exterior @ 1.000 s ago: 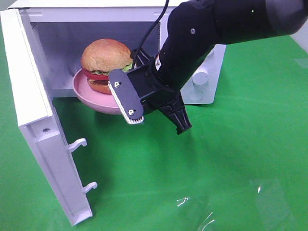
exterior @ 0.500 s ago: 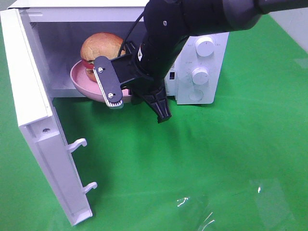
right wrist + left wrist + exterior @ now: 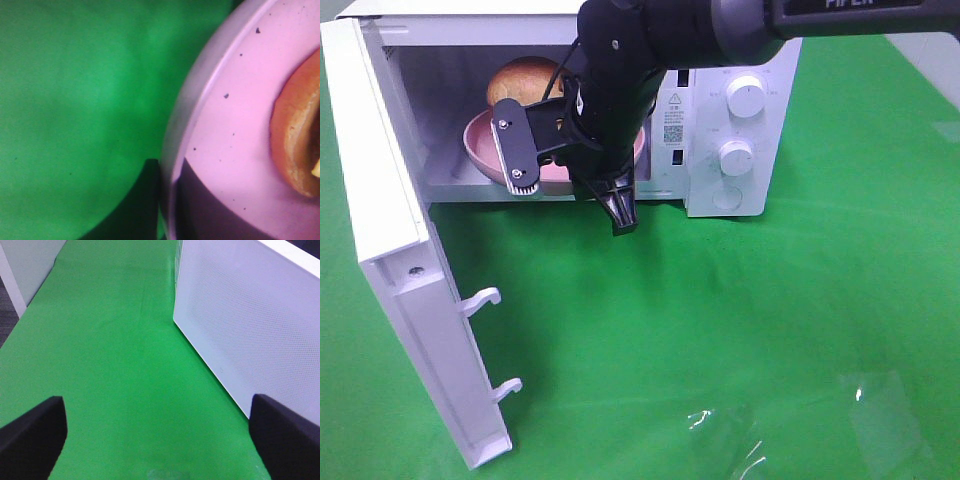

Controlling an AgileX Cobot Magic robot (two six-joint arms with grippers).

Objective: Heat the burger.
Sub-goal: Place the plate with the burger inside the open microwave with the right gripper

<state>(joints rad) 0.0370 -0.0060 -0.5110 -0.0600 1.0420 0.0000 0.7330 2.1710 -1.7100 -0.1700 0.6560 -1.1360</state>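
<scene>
The burger [image 3: 525, 82] rides on a pink speckled plate [image 3: 476, 150], and only its golden-brown bun top shows behind my right arm. My right gripper [image 3: 545, 175] is shut on the plate's near rim and holds it inside the open microwave [image 3: 730, 100] cavity. Up close in the right wrist view are the plate [image 3: 235, 125] and the edge of the burger's bun [image 3: 295, 145]. My left gripper [image 3: 160, 440] is open, with its two dark fingertips [image 3: 30, 435] far apart over green cloth and nothing between them.
The microwave door [image 3: 380, 200] stands swung open at the left, its two latch hooks [image 3: 485, 300] pointing right. Beside my left gripper, the left wrist view shows a white perforated panel [image 3: 240, 325]. Green cloth [image 3: 770, 330] covers the table.
My right arm has carried the plate and burger left and back, from in front of the opening into the microwave cavity. The left gripper has not moved.
</scene>
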